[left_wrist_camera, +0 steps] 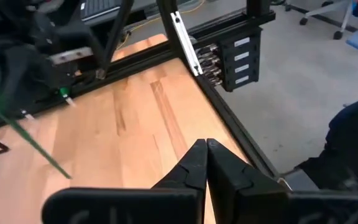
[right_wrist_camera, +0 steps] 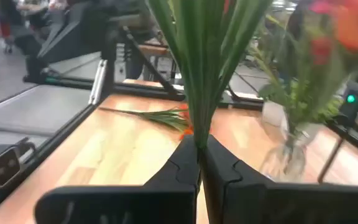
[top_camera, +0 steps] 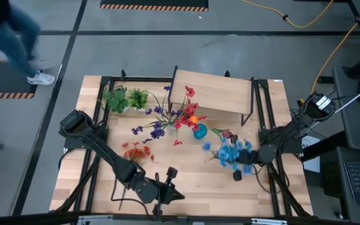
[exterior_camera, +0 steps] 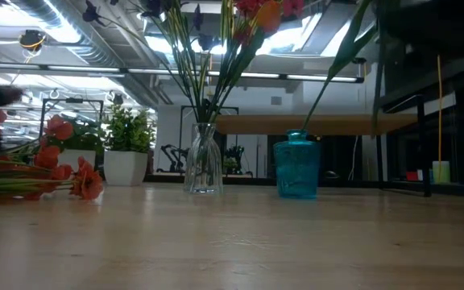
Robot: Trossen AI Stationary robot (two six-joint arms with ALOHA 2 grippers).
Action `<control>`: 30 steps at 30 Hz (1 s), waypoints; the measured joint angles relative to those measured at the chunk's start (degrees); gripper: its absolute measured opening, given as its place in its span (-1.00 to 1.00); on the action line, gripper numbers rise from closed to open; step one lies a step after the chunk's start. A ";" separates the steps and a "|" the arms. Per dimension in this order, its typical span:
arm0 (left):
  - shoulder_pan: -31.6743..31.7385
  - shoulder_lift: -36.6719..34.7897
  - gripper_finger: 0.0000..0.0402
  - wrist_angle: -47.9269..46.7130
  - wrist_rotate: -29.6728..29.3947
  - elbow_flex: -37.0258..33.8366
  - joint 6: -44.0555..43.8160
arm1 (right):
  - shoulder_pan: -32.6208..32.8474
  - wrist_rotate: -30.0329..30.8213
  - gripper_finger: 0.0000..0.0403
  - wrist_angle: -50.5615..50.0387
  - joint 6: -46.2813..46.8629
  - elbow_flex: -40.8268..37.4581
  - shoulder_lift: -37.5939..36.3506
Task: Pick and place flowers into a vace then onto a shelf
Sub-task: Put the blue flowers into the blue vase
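The blue flowers point(top_camera: 233, 152), light and floppy, sit pinched by their stems in my right end effector point(top_camera: 250, 167), while my left end effector point(top_camera: 170, 181) hangs closed, empty

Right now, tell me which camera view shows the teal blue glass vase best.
The low view: the teal blue glass vase stands whole and side-on on the tabletop, one green stem rising from it. The high view shows only its top among blooms. Neither wrist view clearly shows it.
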 joint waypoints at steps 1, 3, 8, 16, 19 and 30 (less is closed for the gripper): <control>-0.02 0.01 -0.99 1.57 -0.01 -1.15 0.00 | -0.52 0.03 -0.99 2.32 0.79 -1.56 0.00; 0.06 0.02 -0.99 4.35 -0.73 -3.45 -0.01 | -1.37 0.04 -0.99 7.04 0.78 -4.26 0.00; 1.69 0.09 -0.99 11.55 -1.02 -9.02 -0.14 | -3.47 -0.13 -0.99 15.26 -2.18 -9.31 0.00; 4.83 0.09 -0.99 13.56 -0.97 -9.80 2.63 | -11.14 -4.55 -0.99 16.28 -4.84 -10.29 0.02; 5.80 0.09 -0.99 13.75 -0.94 -9.80 4.83 | -14.94 -5.94 -0.99 16.97 -6.75 -10.27 0.02; 8.10 0.09 -0.98 8.43 -0.86 -9.83 1.71 | -27.02 -21.07 -0.99 19.06 -7.06 -9.90 0.04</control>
